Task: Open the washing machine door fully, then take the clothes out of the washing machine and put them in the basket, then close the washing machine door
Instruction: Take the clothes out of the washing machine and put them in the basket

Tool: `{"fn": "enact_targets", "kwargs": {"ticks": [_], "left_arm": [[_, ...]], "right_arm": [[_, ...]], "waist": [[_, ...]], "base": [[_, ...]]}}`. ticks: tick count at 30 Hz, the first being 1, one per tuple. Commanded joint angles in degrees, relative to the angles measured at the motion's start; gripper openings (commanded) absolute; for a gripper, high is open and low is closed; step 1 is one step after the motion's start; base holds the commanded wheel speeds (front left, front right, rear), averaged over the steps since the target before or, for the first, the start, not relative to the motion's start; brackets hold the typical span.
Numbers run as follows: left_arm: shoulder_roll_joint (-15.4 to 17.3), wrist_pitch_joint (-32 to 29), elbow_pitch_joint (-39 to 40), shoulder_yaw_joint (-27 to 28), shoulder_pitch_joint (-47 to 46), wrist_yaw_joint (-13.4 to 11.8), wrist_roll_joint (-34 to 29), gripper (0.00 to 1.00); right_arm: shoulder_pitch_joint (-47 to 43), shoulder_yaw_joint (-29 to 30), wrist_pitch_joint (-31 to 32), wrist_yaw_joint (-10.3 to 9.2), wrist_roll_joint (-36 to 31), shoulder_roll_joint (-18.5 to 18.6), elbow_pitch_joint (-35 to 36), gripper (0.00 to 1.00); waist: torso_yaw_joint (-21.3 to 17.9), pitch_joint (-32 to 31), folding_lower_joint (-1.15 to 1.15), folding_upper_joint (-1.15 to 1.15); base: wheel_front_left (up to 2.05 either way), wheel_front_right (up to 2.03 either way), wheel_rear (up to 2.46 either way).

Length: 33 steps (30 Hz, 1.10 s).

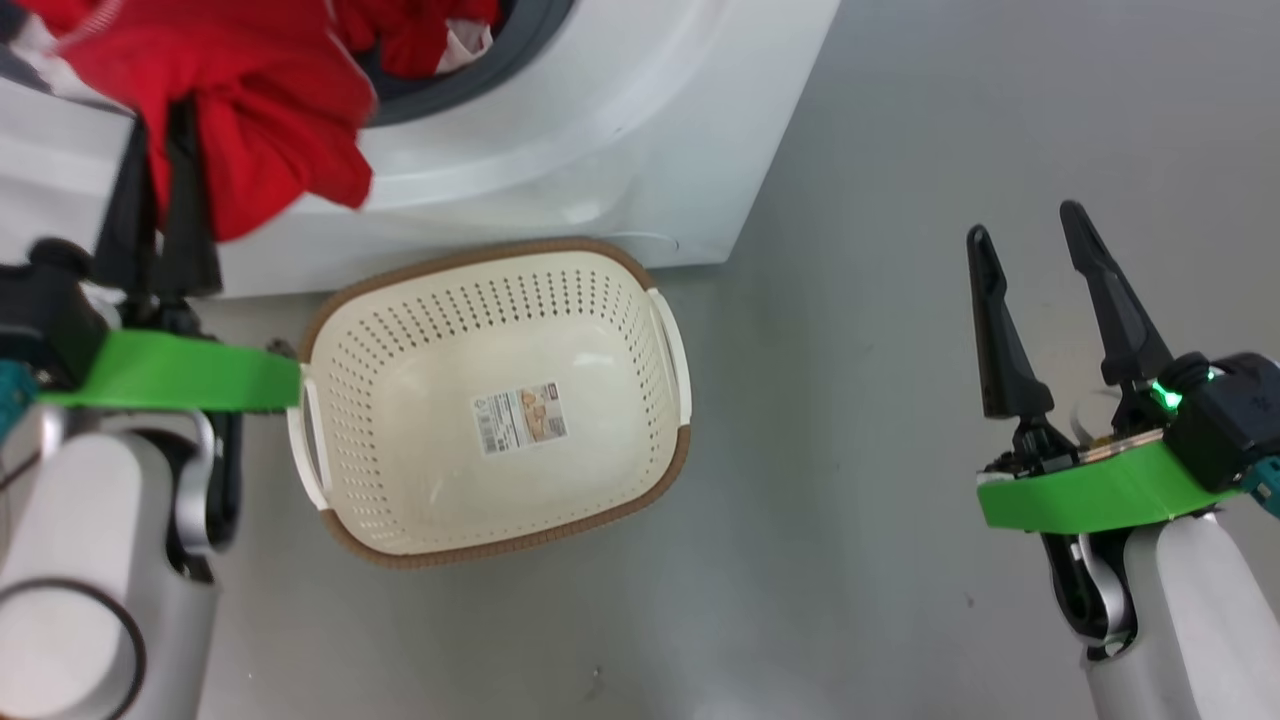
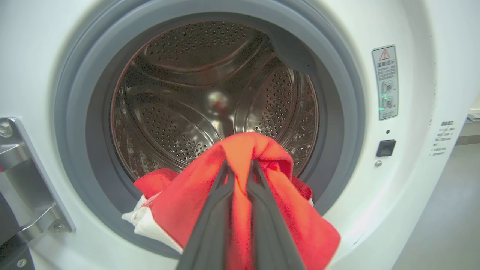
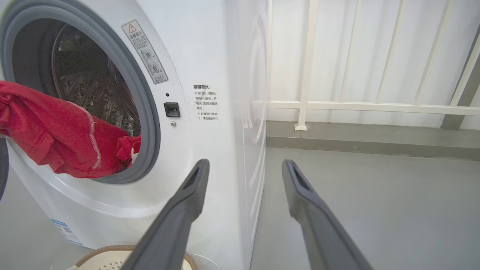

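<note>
Left side: the left gripper [image 2: 239, 165] is closed on the clothes [image 1: 250, 110]. In the left wrist view its two dark fingers [image 2: 210, 225] lie nearly together, with a fold of red fabric pinched between the tips. The gripped portion of the red garment is raised in front of the washing machine [image 1: 600, 120]. The remainder drapes over the lower lip of the grey rubber ring [image 2: 337, 112], with white trim visible at the lower left of the opening. One end of the garment lies inside the mouth of the perforated steel drum [image 2: 210, 93].

A metal hinge bracket [image 2: 22, 180] is mounted left of the opening. A warning label [image 2: 385, 82] and a small black latch socket [image 2: 386, 148] are right of it.

Centre: the basket [image 1: 500, 255] stands upright on the grey floor [image 1: 850, 500], just beside the base of the machine. A paper label [image 1: 520, 417] is on its inner bottom. The garment hangs up and to the left of the basket, apart from it.

Right side: the right gripper [image 1: 1026, 222] hangs over bare floor, well apart from the basket and the machine. Its fingers are spread wide and hold nothing.
</note>
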State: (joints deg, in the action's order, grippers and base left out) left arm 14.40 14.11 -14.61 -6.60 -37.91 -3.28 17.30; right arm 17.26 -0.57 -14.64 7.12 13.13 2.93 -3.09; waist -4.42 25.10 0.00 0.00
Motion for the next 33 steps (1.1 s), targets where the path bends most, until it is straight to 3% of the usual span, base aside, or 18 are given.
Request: {"fn": "enact_targets", "kwargs": {"ticks": [1, 17, 26, 33], "left_arm": [[1.71, -0.53, 3.56, 1.32, 1.73, -0.86, -0.04, 0.00], [-0.01, -5.44, 17.53, 0.29, 15.02, -4.19, 1.92, 0.00], [-1.60, -4.65, 9.72, -0.71, 15.48, -3.56, 3.59, 0.00], [-4.17, -1.82, -3.40, -1.57, 10.64, -1.37, 5.34, 0.00]], "right_arm": [[-1.55, -0.77, -0.36, 0.36, 0.59, -0.05, 1.23, 1.00], [-3.93, -0.24, -0.36, 0.36, 1.04, -0.05, 1.08, 1.00], [-3.69, -0.55, -0.36, 0.36, 0.58, -0.05, 2.11, 1.00], [-2.84, -0.71, -0.36, 0.36, -0.20, -0.05, 2.57, 1.00]], "waist": [[0.25, -1.80, 0.00, 0.00], [0.19, -6.29, 0.00, 0.00], [0.64, -3.40, 0.00, 0.00], [0.73, -0.29, 0.00, 0.00]], "base": [[0.00, 0.00, 0.00], [0.00, 0.00, 0.00], [0.00, 0.00, 0.00], [0.00, 0.00, 0.00]]}}
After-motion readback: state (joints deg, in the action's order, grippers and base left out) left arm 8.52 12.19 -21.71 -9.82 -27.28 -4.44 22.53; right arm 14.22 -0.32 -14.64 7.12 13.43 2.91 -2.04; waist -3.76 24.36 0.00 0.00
